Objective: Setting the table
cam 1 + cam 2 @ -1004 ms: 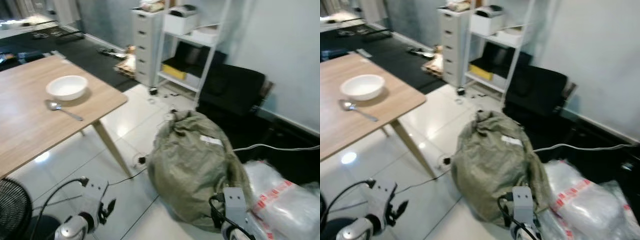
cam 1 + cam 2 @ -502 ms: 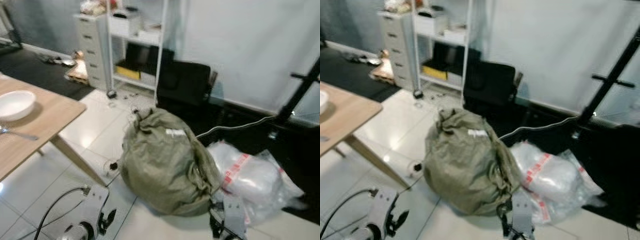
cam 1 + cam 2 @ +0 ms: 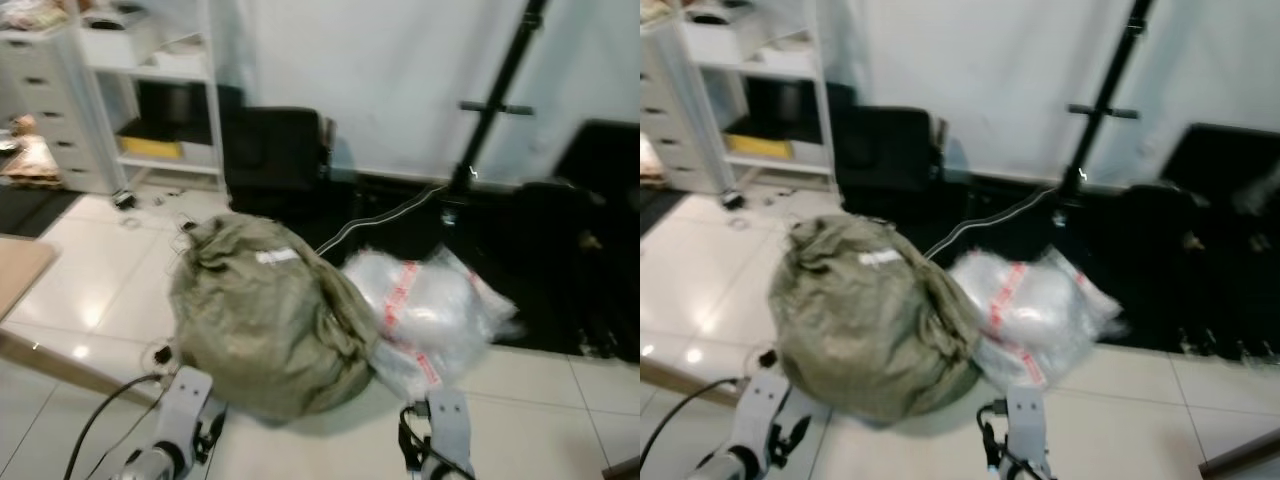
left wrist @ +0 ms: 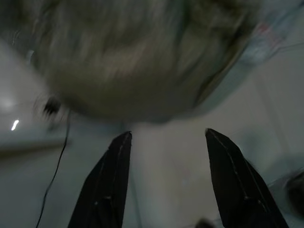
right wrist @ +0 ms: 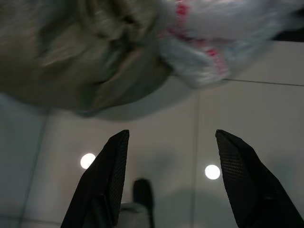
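Only a corner of the wooden table (image 3: 14, 272) shows at the far left, with one slanted leg (image 3: 60, 365) below it. Both arms hang low over the tiled floor: the left arm (image 3: 178, 425) near the green sack, the right arm (image 3: 440, 440) in front of the plastic bag. In the left wrist view my left gripper (image 4: 168, 134) is open, with nothing between its black fingers (image 4: 107, 185). My right gripper (image 5: 172, 135) is open too, above bare tiles.
A bulging green sack (image 3: 265, 320) lies on the floor straight ahead, a clear plastic bag with red tape (image 3: 430, 310) against it. Behind stand a white shelf (image 3: 150, 100), a black chair (image 3: 275, 150) and a black stand (image 3: 490, 110). A cable (image 3: 100, 430) trails across the tiles.
The camera has swung to the right: the table with its white bowl and spoon has slid out at the left, and the black stand has come into view. Both arms still hang low.
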